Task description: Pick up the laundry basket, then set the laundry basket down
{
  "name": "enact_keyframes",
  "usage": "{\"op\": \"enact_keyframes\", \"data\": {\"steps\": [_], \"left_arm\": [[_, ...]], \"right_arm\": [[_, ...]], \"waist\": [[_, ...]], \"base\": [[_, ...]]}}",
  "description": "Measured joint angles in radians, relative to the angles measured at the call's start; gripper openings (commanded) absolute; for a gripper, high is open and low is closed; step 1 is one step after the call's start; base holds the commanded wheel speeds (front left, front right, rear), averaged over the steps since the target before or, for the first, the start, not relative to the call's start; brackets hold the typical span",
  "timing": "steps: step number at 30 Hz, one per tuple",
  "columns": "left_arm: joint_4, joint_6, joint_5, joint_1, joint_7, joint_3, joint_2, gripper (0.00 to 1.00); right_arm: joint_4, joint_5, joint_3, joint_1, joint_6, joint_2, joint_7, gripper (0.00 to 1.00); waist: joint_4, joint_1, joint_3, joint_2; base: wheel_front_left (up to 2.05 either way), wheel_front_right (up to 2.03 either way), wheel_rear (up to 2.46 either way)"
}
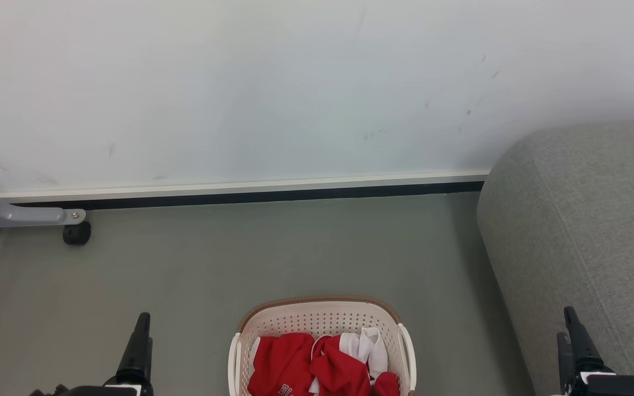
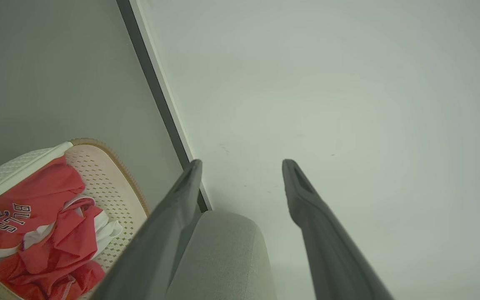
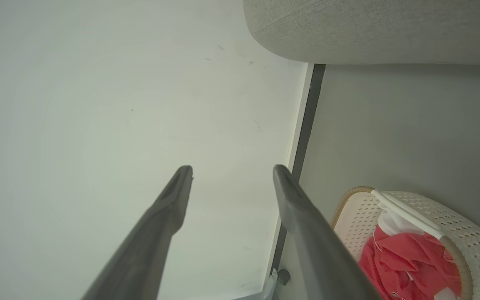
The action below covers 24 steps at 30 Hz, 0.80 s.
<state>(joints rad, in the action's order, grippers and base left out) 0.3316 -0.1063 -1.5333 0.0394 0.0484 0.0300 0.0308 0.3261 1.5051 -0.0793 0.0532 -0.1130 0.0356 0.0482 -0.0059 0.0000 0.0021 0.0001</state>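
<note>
L end effector (image 2: 242, 166) & R end effector (image 3: 231, 171) both released; I go low, grip laundry basket (image 1: 317, 302) evenly, both sides.

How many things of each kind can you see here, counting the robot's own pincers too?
Laundry basket: 1
Pile of red and white clothes in it: 1 (separate pieces cannot be counted)
Pincers: 2, the left pincer and the right pincer, both open
Grey sofa: 1
Grey metal leg on a black caster: 1
Total: 6
</note>
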Motion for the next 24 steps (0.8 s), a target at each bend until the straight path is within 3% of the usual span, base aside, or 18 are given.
{"op": "enact_keyframes", "data": {"steps": [24], "left_arm": [[-0.027,0.075,0.31,0.02,-0.087,-0.087,0.01,1.0]], "right_arm": [[-0.033,-0.333,0.125,0.019,0.087,0.058,-0.088,1.0]], "waist": [[-0.008,0.0,0.012,0.0]], "base": [[0.0,0.0,0.0]]}}
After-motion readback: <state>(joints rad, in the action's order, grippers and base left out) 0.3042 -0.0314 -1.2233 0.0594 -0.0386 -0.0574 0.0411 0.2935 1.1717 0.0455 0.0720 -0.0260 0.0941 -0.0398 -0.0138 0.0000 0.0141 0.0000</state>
